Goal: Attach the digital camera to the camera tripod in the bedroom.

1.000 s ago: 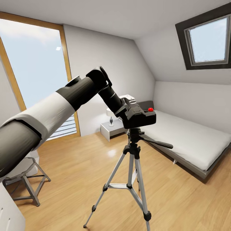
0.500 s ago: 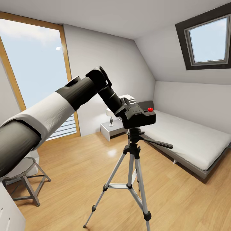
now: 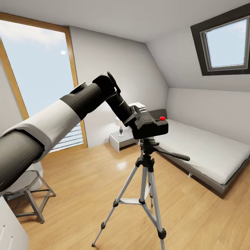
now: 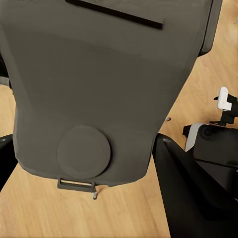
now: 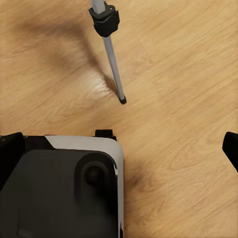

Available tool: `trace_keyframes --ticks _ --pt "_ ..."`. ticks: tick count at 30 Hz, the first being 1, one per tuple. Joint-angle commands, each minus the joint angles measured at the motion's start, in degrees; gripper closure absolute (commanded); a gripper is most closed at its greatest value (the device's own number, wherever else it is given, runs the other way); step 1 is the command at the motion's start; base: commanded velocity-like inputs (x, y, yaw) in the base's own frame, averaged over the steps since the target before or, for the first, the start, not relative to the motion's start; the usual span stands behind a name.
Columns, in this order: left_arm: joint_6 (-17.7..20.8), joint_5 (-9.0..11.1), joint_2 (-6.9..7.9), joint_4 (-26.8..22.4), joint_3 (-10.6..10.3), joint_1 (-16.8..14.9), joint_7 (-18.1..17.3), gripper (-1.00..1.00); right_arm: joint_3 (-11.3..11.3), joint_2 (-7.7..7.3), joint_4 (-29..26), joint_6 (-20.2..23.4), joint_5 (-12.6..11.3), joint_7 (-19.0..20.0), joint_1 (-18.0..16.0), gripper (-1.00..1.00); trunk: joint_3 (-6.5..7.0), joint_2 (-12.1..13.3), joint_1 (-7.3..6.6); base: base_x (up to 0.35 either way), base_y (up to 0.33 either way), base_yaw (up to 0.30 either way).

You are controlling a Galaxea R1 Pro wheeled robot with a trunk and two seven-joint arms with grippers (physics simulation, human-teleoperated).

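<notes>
The black digital camera [image 3: 151, 127], red button [image 3: 162, 118] on top, sits right on the black head of the camera tripod [image 3: 147, 163] in the middle of the bedroom floor. My left gripper [image 3: 141, 119] is shut on the camera from its back left. In the left wrist view the camera's dark body [image 4: 99, 84] lies between the black fingers [image 4: 184, 198]. The tripod's long black handle [image 3: 172, 154] points right toward the bed. In the right wrist view one tripod leg [image 5: 112, 57] stands on the wood floor, and my right gripper [image 5: 121, 151] hangs open above it.
A grey bed [image 3: 205, 149] lies at the right wall with a white nightstand [image 3: 119, 140] and lamp beside it. A metal stool [image 3: 29, 192] stands at the left by the tall window [image 3: 36, 76]. My own base [image 5: 64, 191] is under the right wrist.
The tripod has shifted slightly to the right under the camera. The left arm and camera have barely moved.
</notes>
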Motion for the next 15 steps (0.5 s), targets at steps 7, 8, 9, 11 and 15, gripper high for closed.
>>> trace_keyframes --ticks 7,8,9,11,15 --pt "0.6 -0.6 -0.01 0.0 0.0 0.0 -0.6 1.00 0.5 -0.02 0.0 -0.2 -0.6 0.0 0.0 -1.00 -0.02 0.0 0.02 0.000 0.003 0.000" --pt "0.6 -0.6 -0.01 0.0 0.0 0.0 -0.6 1.00 0.5 -0.02 0.0 -0.2 -0.6 0.0 0.0 -1.00 -0.02 0.0 0.02 0.000 0.000 0.000" --pt "0.6 -0.6 -0.01 0.0 0.0 0.0 -0.6 1.00 0.5 -0.02 0.0 -0.2 -0.6 0.0 0.0 -1.00 -0.02 0.0 0.02 0.000 0.000 0.000" --pt "0.6 -0.6 -0.01 0.0 0.0 0.0 -0.6 1.00 0.5 -0.02 0.0 -0.2 -0.6 0.0 0.0 -1.00 -0.02 0.0 0.02 0.003 0.000 0.000" --pt "0.6 -0.6 -0.01 0.0 0.0 0.0 -0.6 1.00 0.5 -0.02 0.0 -0.2 -0.6 0.0 0.0 -1.00 -0.02 0.0 0.02 0.069 0.056 0.000"
